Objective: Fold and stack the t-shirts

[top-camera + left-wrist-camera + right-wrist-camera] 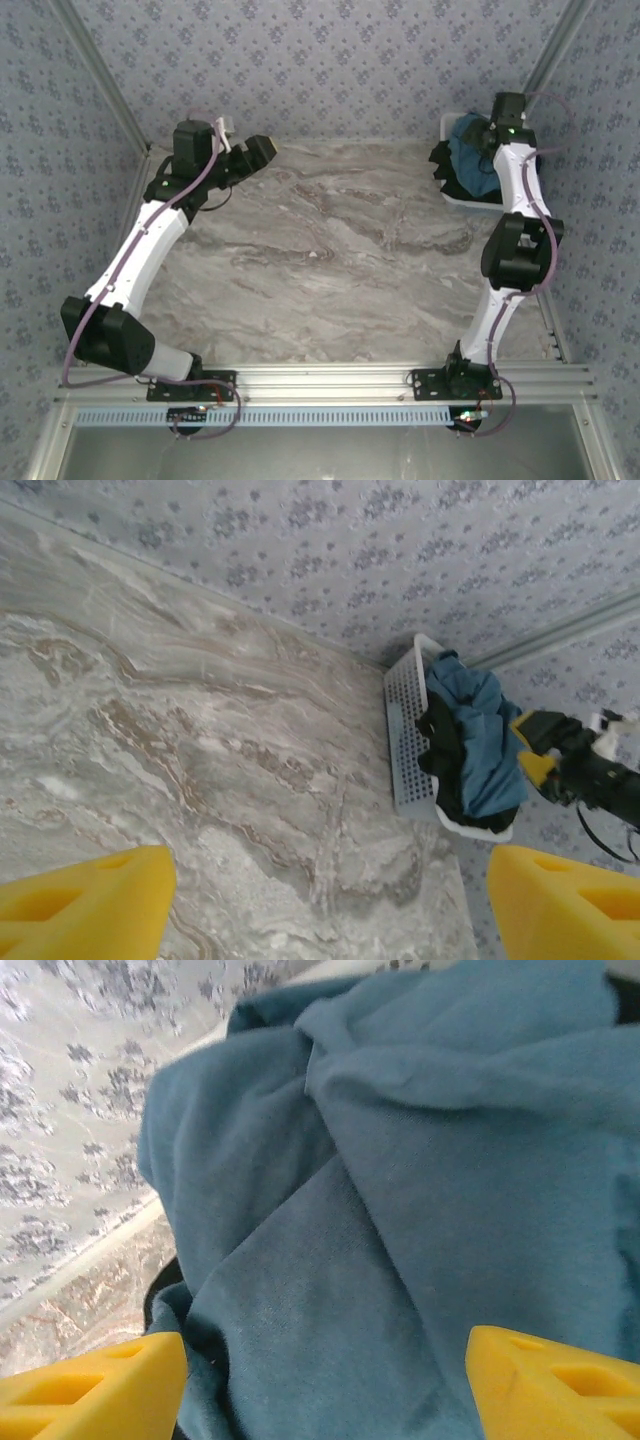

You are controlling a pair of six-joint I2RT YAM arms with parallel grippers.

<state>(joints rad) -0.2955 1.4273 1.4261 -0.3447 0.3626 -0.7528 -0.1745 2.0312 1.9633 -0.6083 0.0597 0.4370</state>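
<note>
Right hand (325, 1380) hangs close over a crumpled teal shirt (400, 1210), yellow fingers (90, 1385) set wide on either side of the cloth, nothing gripped. The shirt lies heaped on black shirts (445, 770) in a white basket (405, 730) at the far right corner of the marble counter (330, 260). Left hand (330, 900), near the far left edge, stands wide open and holds nothing.

Teal-blue t-shirt (400, 1210) sits crumpled atop the black t-shirts (443, 770), all heaped unfolded in the white basket (405, 730).
</note>
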